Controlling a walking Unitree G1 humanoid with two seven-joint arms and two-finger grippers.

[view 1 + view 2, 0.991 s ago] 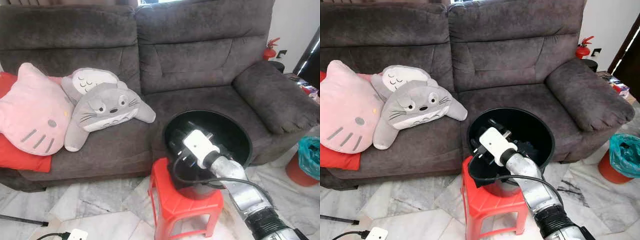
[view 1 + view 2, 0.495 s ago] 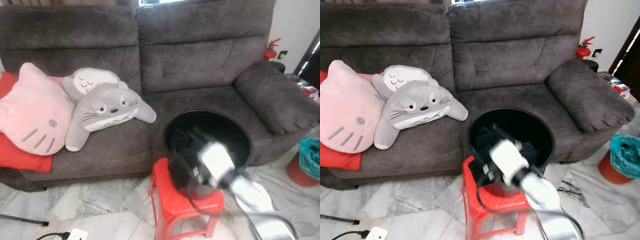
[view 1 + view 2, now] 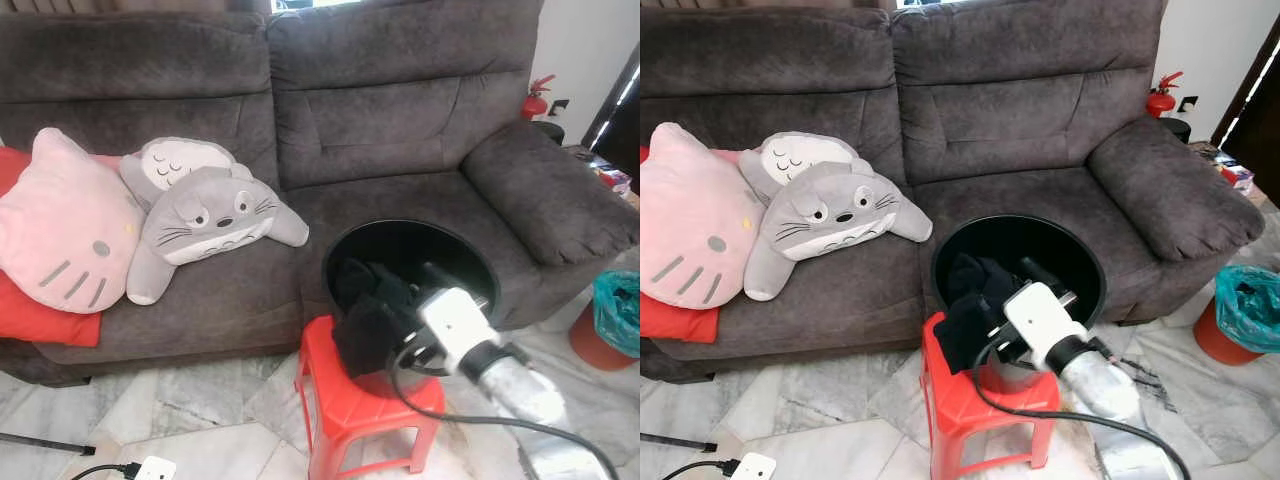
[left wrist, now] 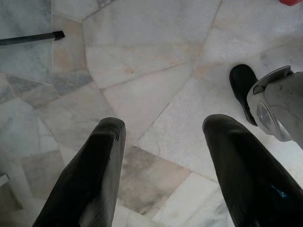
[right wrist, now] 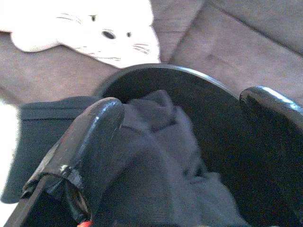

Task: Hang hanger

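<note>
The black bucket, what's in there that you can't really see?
- Bottom of the black bucket: hidden in both eye views by the dark cloth and the right hand.
- What garment the dark cloth is: right wrist view too blurry.
- A hanger: cannot be made out among the dark shapes.
- Red stool legs: cut off by the bottom edge in the left eye view.

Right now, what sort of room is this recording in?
Most likely a home living room: a dark grey fabric sofa with plush character cushions on its seat, and marble floor tiles. A black bucket of dark clothes on a red plastic stool suggests laundry work.
</note>
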